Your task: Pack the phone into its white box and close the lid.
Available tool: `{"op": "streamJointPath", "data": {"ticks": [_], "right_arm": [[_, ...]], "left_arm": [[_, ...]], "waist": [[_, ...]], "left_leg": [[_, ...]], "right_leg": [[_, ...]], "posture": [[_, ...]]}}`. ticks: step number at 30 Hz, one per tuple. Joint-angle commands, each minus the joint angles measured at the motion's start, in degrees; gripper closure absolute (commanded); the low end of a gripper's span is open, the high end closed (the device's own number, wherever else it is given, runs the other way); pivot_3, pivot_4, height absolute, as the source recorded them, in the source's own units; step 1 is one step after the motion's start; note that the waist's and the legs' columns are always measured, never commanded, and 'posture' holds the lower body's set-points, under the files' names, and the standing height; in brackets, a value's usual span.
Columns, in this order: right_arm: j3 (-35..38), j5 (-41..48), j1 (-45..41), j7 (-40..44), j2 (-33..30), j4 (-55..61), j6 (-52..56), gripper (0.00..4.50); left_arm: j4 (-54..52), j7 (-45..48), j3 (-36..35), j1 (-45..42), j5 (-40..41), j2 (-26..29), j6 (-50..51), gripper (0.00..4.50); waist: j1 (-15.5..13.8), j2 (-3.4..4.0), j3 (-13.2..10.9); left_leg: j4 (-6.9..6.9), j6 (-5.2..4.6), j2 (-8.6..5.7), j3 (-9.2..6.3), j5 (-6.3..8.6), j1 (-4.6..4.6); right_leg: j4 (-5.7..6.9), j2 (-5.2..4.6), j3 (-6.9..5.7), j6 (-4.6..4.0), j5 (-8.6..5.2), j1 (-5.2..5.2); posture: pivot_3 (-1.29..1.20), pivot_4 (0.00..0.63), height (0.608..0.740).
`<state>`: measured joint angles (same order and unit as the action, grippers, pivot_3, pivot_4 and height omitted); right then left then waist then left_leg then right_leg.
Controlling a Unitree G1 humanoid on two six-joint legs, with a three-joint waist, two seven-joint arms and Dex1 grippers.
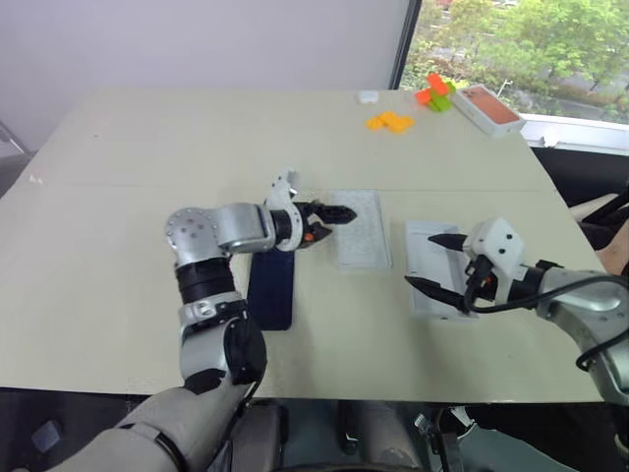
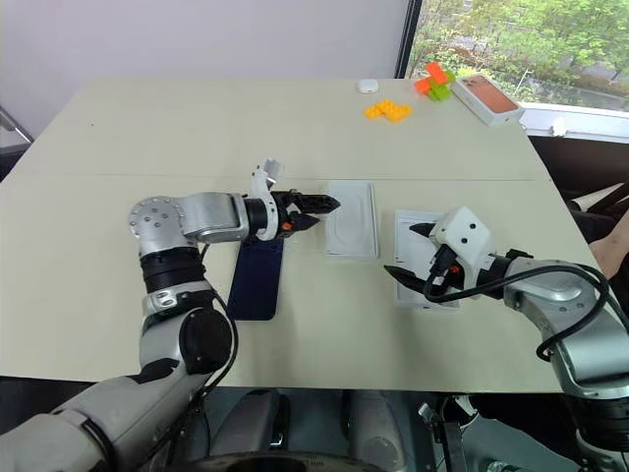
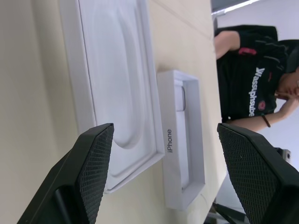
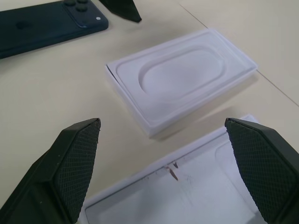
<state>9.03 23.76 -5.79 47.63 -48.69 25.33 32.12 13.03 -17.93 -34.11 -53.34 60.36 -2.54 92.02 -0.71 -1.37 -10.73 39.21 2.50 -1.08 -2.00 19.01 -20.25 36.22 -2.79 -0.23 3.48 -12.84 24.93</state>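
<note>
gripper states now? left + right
Left gripper: open, holding nothing.
Right gripper: open, holding nothing.

The phone (image 2: 257, 278) lies flat on the table (image 2: 118, 197), left of the white box (image 2: 353, 218). Right of that box lies the lid (image 2: 411, 236), just apart from it. Far back right, an orange-topped box (image 2: 486, 98) sits beside some bricks (image 2: 388, 111).
</note>
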Motion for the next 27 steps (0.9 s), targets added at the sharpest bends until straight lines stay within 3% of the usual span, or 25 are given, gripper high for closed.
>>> {"op": "streamJointPath", "data": {"ticks": [1,3,6,11,13,15,20,27], "right_arm": [[0.0,0.2,-1.7,0.0,0.2,0.4,-0.7,0.00],[-0.2,1.1,-2.8,-0.3,0.9,0.4,0.0,0.00],[-2.4,2.0,-5.8,-2.7,3.9,0.7,2.7,0.80],[-10.5,-3.3,-12.6,-9.6,9.9,-1.9,6.9,3.39],[-13.3,-5.1,-15.4,-12.4,12.1,-3.4,10.0,4.39],[-16.9,-8.6,-18.1,-14.7,13.6,-6.4,11.3,4.45],[-22.8,-14.4,-23.0,-16.7,16.6,-12.7,9.5,4.45],[-26.7,-19.2,-28.7,-17.5,20.7,-22.1,10.4,4.45]], "left_arm": [[-4.5,1.0,3.9,1.0,5.9,3.6,0.5,0.77],[-6.8,1.8,4.6,1.8,5.7,6.3,0.5,0.77],[-12.5,5.5,8.7,6.3,-1.8,13.4,-6.7,0.72],[-25.0,21.5,26.1,21.2,-23.8,28.9,-36.9,0.72],[-26.1,28.4,31.1,26.7,-29.2,33.9,-44.6,0.72],[-27.0,34.9,33.3,32.1,-32.1,37.2,-51.1,0.72],[-28.2,44.0,32.2,39.9,-33.2,39.3,-58.2,0.72],[-31.2,49.6,29.4,43.6,-28.6,37.7,-56.6,0.72]], "waist": [[0.0,0.00,0.0],[0.0,0.01,0.0],[0.6,0.01,0.0],[1.5,0.06,0.0],[1.3,0.10,0.0],[1.0,0.11,0.0],[0.2,0.10,0.0],[0.4,0.12,0.0]], "left_leg": [[0.00,0.00,0.00,0.00,0.00,0.00],[0.00,0.00,0.00,-0.01,0.00,0.00],[0.00,0.01,0.00,-0.01,0.00,0.00],[-0.10,0.20,0.26,0.14,-0.11,0.14],[-0.10,0.26,0.37,0.16,-0.14,0.08],[-0.08,0.24,0.48,0.14,-0.16,0.00],[-0.02,-0.57,0.44,0.23,0.05,-0.17],[-0.03,-0.67,0.47,0.26,0.10,-0.16]], "right_leg": [[0.00,0.00,0.00,0.00,0.00,0.00],[0.00,0.00,0.00,0.00,0.00,0.01],[0.01,0.01,0.00,-0.01,0.00,0.01],[0.05,0.10,0.12,-0.14,0.07,0.06],[0.02,0.17,0.11,-0.26,0.13,0.10],[0.02,0.15,0.08,-0.30,0.14,0.14],[-0.09,0.11,0.06,-0.40,0.17,0.19],[-0.09,0.12,0.05,-0.35,0.19,0.21]], "posture": [[0.00,0.150,0.740],[0.00,0.150,0.740],[0.00,0.150,0.740],[0.00,0.150,0.740],[0.00,0.150,0.740],[0.00,0.150,0.740],[0.00,0.150,0.740],[0.00,0.150,0.740]]}}
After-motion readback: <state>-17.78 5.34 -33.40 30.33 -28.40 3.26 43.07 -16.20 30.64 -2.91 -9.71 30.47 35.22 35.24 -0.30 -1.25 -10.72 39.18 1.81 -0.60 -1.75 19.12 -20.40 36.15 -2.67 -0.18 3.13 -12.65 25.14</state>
